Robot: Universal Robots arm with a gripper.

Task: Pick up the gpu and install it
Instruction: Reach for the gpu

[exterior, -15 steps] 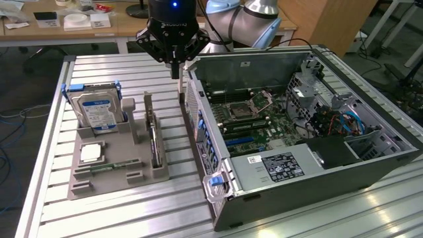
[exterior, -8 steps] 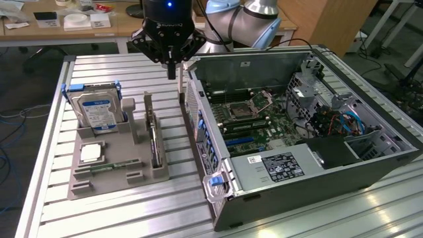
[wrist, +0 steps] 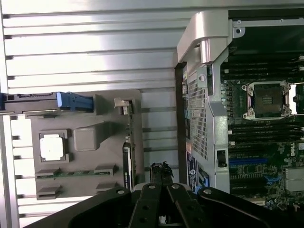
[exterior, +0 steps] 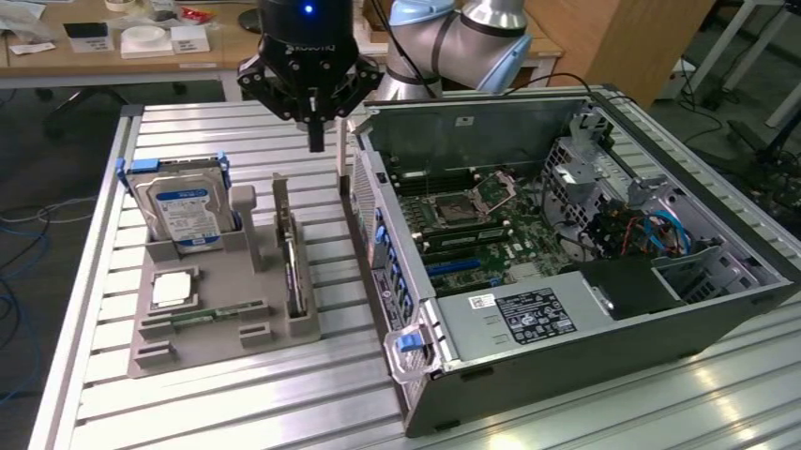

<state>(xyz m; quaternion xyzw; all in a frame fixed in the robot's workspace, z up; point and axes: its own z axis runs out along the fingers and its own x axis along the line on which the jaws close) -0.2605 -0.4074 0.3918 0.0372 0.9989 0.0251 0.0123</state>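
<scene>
The gpu (exterior: 291, 251) stands on edge, dark and blade-like, in a slot of the grey holder tray (exterior: 206, 349) at the exterior view's left. In the wrist view the gpu (wrist: 127, 159) runs along the tray (wrist: 88, 135) edge nearest the computer case. My gripper (exterior: 315, 139) hangs above the table's back part, over the gap between tray and case, higher than the card and apart from it. Its fingers (wrist: 161, 172) are pressed together with nothing between them.
The open computer case (exterior: 701, 323) lies at the exterior view's right, motherboard (exterior: 470, 220) and blue slots (exterior: 457, 265) exposed. The tray also holds a hard drive (exterior: 186, 211), a square chip (exterior: 173, 289) and a memory stick (exterior: 219, 314). Slatted metal table (exterior: 250, 412) lies below.
</scene>
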